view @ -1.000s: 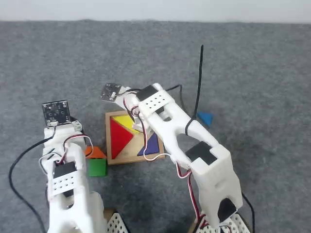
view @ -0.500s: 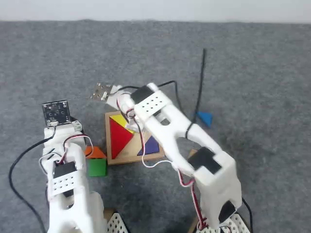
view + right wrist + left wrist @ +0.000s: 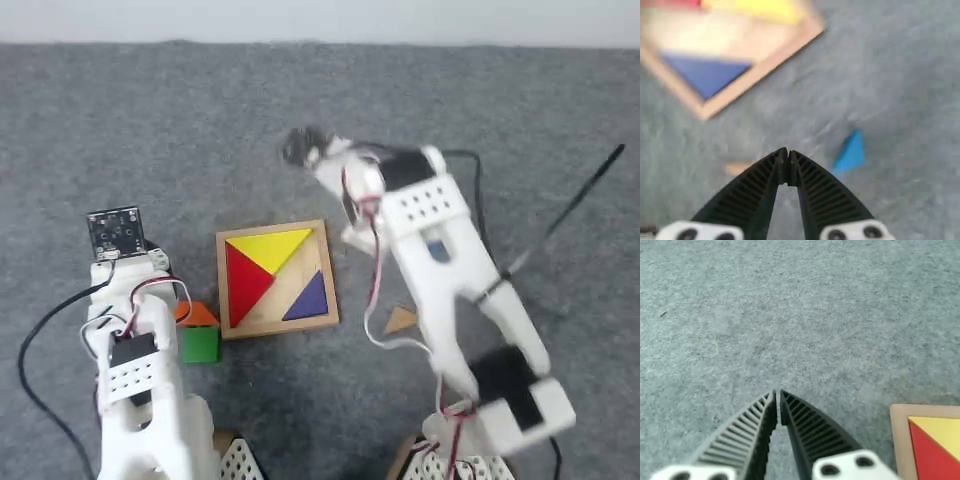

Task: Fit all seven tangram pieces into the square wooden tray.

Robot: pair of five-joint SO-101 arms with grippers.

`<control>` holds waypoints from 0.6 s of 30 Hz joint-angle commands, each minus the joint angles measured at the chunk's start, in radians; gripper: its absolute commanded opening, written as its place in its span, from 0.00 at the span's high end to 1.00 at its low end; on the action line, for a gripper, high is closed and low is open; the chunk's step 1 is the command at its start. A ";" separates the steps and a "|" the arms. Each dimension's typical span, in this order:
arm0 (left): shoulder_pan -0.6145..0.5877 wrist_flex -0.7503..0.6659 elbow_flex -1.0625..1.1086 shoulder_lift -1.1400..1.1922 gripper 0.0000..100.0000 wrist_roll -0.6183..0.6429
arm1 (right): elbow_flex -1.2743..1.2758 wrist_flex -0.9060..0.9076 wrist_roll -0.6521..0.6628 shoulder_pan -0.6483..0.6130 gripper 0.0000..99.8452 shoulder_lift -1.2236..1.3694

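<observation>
Grey carpeted table (image 3: 520, 120) bearing both arms. Right pincer (image 3: 788, 152): ribbed fingers (image 3: 822, 187) pressed together at the tips, nothing between them; in the high view it (image 3: 300, 148) hangs past the far right corner of the square wooden tray (image 3: 221, 290), apart from it. Left pincer (image 3: 778, 395): likewise closed tip to tip and empty, above bare carpet, the tray rim (image 3: 897, 440) off to its right.

Tray contents: yellow triangle (image 3: 272, 247) and red triangle (image 3: 243, 280), edge to edge, on the side nearer the left pincer; blue triangle (image 3: 310, 300) in the near corner towards the right arm.

Loose pieces: green piece (image 3: 200, 345) and orange piece (image 3: 197, 314), touching, between left arm and tray; light-blue triangle (image 3: 851, 151) just beside the right pincer's tips; tan triangle (image 3: 400, 320) beside the right arm.
</observation>
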 commanded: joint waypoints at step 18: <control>0.005 -0.026 -0.015 -0.034 0.99 -0.008 | 0.646 -0.203 0.548 0.018 0.79 -0.297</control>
